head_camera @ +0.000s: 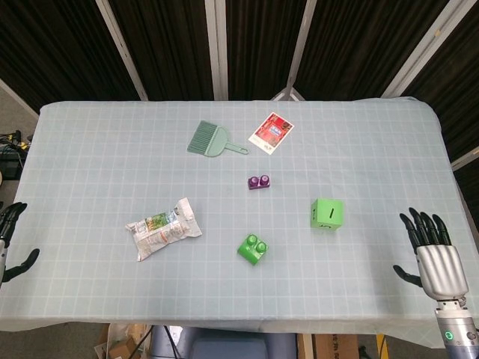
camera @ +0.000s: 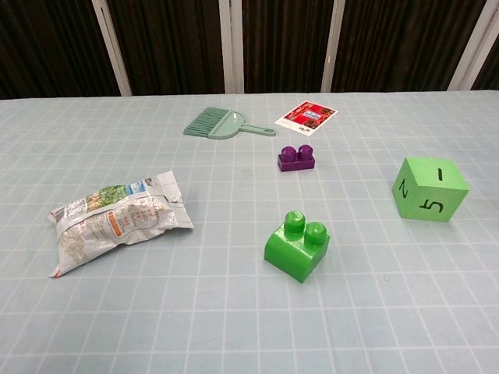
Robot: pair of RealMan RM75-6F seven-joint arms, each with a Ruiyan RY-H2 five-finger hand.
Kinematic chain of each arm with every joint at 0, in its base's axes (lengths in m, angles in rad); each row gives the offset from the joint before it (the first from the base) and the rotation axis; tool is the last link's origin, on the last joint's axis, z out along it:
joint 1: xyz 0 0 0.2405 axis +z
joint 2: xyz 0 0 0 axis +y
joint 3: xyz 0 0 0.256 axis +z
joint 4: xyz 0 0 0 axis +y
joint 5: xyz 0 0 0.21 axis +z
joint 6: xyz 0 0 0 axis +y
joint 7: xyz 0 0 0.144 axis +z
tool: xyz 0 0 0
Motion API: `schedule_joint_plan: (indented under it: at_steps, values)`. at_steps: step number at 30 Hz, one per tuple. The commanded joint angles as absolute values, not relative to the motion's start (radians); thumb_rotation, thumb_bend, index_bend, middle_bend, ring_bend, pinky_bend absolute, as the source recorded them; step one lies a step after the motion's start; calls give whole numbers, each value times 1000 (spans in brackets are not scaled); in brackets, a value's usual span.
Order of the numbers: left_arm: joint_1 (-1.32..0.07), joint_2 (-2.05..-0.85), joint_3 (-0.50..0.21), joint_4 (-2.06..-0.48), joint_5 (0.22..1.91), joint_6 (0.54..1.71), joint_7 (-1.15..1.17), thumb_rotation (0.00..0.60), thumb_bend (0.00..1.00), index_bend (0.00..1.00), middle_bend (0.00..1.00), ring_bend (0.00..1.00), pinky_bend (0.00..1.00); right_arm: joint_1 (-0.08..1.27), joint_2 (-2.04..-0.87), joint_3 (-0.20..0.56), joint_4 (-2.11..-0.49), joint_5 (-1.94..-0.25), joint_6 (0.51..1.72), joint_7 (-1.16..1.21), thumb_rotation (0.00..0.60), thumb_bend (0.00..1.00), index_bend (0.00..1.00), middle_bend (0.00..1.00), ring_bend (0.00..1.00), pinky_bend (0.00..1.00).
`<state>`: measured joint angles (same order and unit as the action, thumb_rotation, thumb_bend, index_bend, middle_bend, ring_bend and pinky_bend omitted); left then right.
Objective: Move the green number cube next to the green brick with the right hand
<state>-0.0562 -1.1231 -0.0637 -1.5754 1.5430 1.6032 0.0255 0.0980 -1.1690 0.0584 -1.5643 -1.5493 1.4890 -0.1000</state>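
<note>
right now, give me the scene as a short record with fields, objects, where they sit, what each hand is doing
target: green number cube, alone on the cloth, right of centre
goal: green brick, nearer the front edge, apart from the cube
right hand: at the right front edge, fingers spread, holding nothing
left hand: at the left front edge, mostly out of frame, holding nothing
others: purple brick, snack bag, small green brush, red card
surface: table with checked cloth

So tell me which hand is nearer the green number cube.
Right. The right hand hovers open beyond the green number cube, toward the table's right edge; the left hand sits off the far left edge.
</note>
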Motion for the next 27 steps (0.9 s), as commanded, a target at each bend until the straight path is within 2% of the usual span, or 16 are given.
schedule_joint_plan:
  at_steps: [1,5,9,14,19,21,24,27]
  values:
    - [-56,-1122,-62,-1576,1545,1602,23,600,337,102,99,51,164,101,-1166,52,-1573,-1563,1487,-82,600,71,74,11,1,0]
    - [-60,-1124,-63,-1574,1536,1589,29,600,337,102,99,51,164,111,-1146,54,-1590,-1573,1479,-73,600,72,75,56,36,0]
    - [-64,-1124,-64,-1574,1530,1578,30,600,337,102,99,51,164,147,-1091,83,-1661,-1561,1444,-93,600,71,97,122,115,29]
    - [-60,-1118,-64,-1577,1535,1587,15,600,337,102,99,51,164,207,-1014,138,-1758,-1511,1373,-107,600,72,139,223,228,174]
    - [-58,-1113,-66,-1574,1531,1588,0,600,337,102,99,51,164,273,-951,178,-1840,-1413,1262,-192,600,95,193,403,430,384]
    - [-59,-1111,-67,-1574,1528,1585,-3,600,337,102,99,51,164,297,-929,181,-1867,-1369,1210,-237,600,153,205,488,514,454]
    - [-60,-1111,-68,-1572,1526,1583,-6,600,337,102,99,51,164,331,-898,179,-1906,-1299,1134,-303,600,327,226,632,655,602]
    - [-61,-1112,-68,-1572,1526,1580,-5,600,337,102,98,51,164,371,-882,172,-1935,-1232,1055,-361,600,500,241,753,757,685]
